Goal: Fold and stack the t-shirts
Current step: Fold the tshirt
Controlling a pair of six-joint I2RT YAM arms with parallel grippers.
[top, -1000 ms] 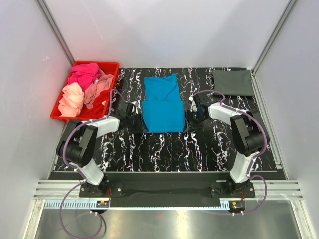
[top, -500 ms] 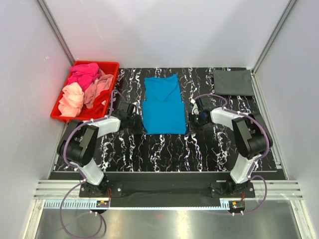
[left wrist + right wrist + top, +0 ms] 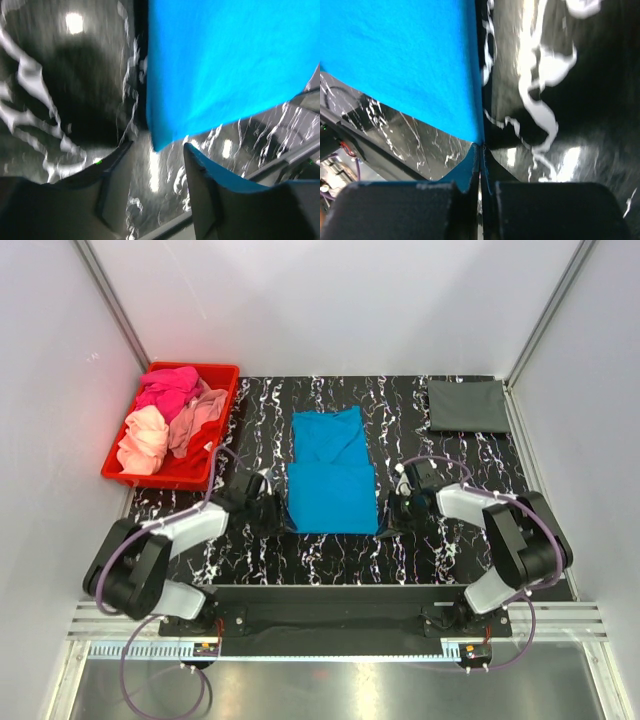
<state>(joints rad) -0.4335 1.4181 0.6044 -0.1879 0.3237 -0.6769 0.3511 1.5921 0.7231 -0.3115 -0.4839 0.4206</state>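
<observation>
Midway across the bench (image 3: 330,560), blue t-shirt (image 3: 330,475) lies part-folded. Right gripper (image 3: 480,155) is pinched on its near right corner; left gripper (image 3: 157,170) gapes around the near left corner, gripping nothing. Grey t-shirt (image 3: 467,405) lies folded at far right corner. Pink t-shirt (image 3: 168,390) and peach t-shirt (image 3: 143,440) wait crumpled in red bin (image 3: 215,375).

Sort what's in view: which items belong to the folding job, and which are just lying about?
Part of the job: blue t-shirt, mid-table; dark grey t-shirt, folded, far right; pink and peach t-shirts, heaped in the bin.
Just there: red bin; marbled table.
</observation>
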